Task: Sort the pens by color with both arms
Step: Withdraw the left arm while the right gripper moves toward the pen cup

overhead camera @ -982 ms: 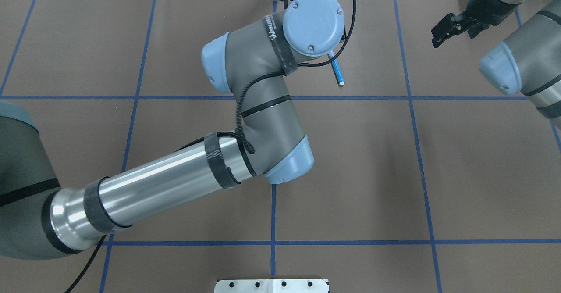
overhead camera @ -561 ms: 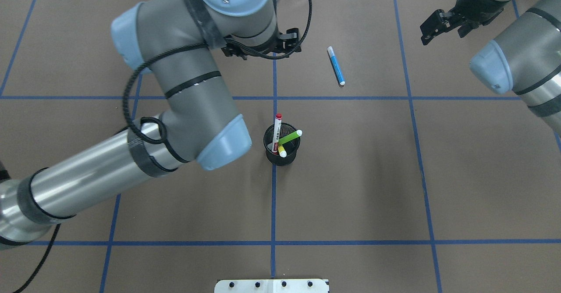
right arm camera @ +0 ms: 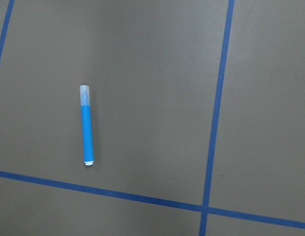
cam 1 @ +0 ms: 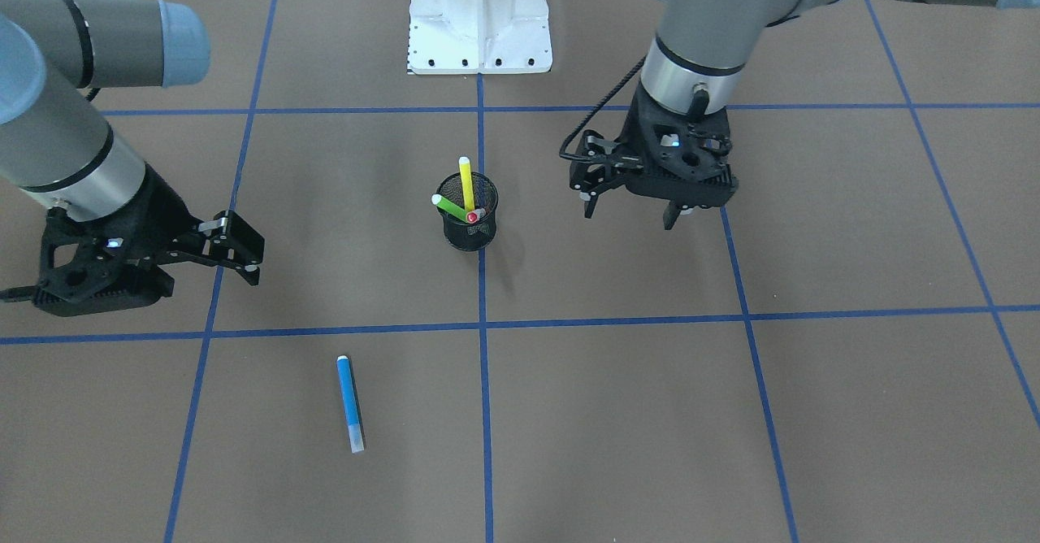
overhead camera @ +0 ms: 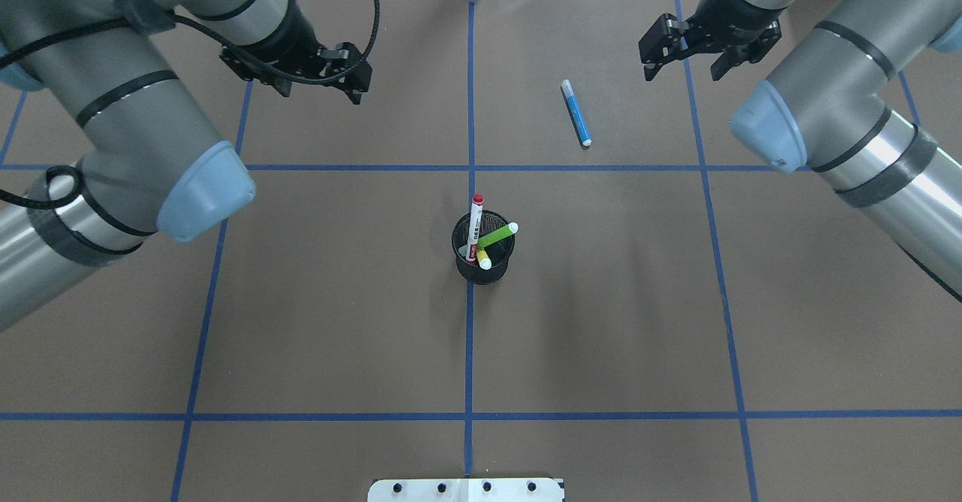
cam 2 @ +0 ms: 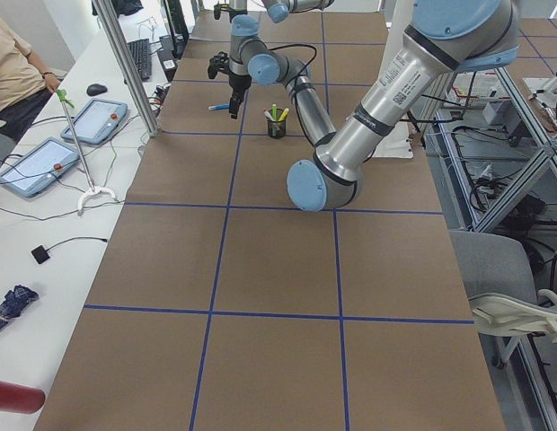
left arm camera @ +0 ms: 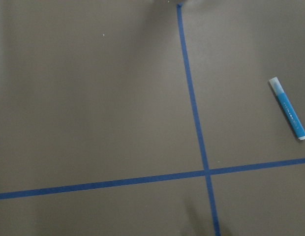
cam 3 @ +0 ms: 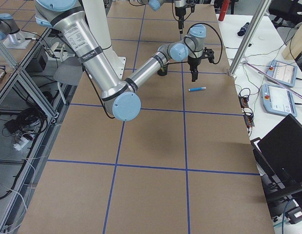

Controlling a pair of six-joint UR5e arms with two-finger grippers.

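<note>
In the front-facing view, your left gripper [cam 1: 630,211] hangs at 3 o'clock of the black mesh cup [cam 1: 469,230], jaws spread wide and holding nothing. The right gripper [cam 1: 244,247] at 9 o'clock is also parted and empty.

From overhead, the slim blue pen [overhead camera: 576,113] lies flat on the matte brown table [overhead camera: 338,299] at 1 o'clock of the cup, touched by neither gripper. A red pen [overhead camera: 476,224], a green pen [overhead camera: 497,236] and a yellow pen [overhead camera: 483,260] lean inside the cup.

Both wrist views show you the blue pen's pale, translucent end.

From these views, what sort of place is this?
Probably a robotics lab: the left arm and right arm hang over a brown table taped with a blue grid, and teach pendants lie on a side bench.
</note>
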